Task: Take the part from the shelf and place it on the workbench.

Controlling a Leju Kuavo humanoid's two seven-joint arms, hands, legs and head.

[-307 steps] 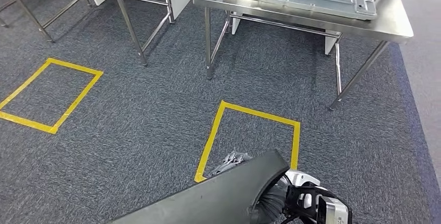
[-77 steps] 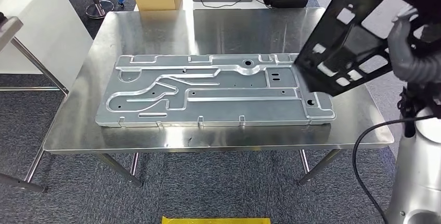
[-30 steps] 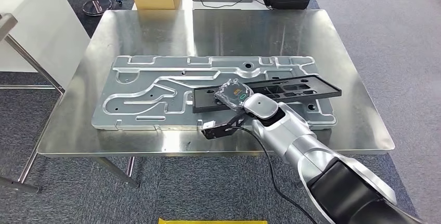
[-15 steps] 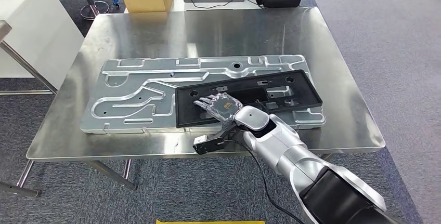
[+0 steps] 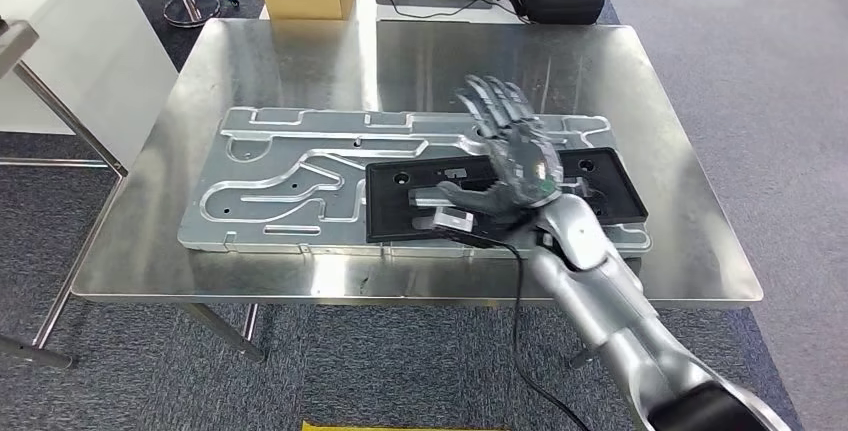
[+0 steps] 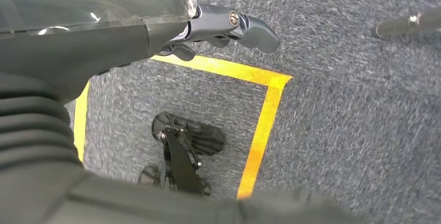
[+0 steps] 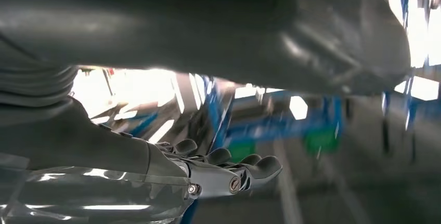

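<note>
I see the part (image 5: 500, 201) lying flat on the grey plate (image 5: 290, 181) that sits on the worktop (image 5: 420, 51); its right end reaches toward the plate's right edge; it looks set down, so I judge the placing all but done. My right hand (image 5: 510, 156) hangs over the part with fingers spread wide and nothing in them; whether the thumb touches the part I cannot tell. My left hand (image 6: 218, 24) hangs over the carpet by a yellow floor line (image 6: 260, 130); its fingers look loosely extended and hold nothing. The part reads as a long, thin black panel, moulded, with cut-outs; I'd judge it light and fairly stiff, though long enough to flex or swing if held at one end; the matte face should give fair grip, yet on bare metal it may slide if nudged. If I had to retake it, I'd grip a long edge near the middle, or hook fingers through a cut-out, to keep it level.
</note>
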